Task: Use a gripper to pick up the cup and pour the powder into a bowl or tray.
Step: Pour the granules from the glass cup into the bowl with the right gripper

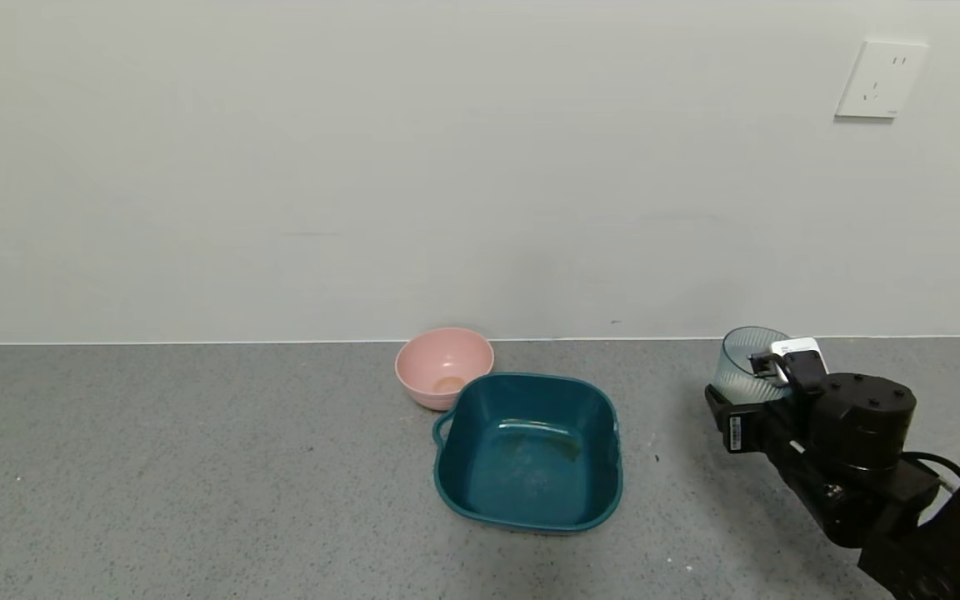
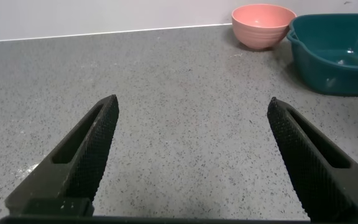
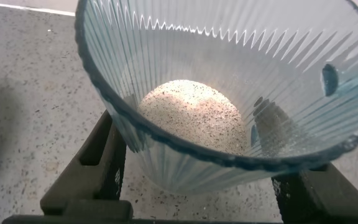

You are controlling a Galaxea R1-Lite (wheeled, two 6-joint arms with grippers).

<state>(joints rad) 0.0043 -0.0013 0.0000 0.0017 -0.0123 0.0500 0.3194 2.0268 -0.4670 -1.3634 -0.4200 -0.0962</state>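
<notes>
Right wrist view: powder (image 3: 191, 115) inside cup (image 3: 229, 93).

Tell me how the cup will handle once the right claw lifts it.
Probably light: the cup is thin see-through ribbed plastic holding only a small mound of powder. Its walls may flex if squeezed hard. The loose powder would likely slide toward the rim when tilted, so carry it upright to the basin. The right claw straddles its base.
</notes>
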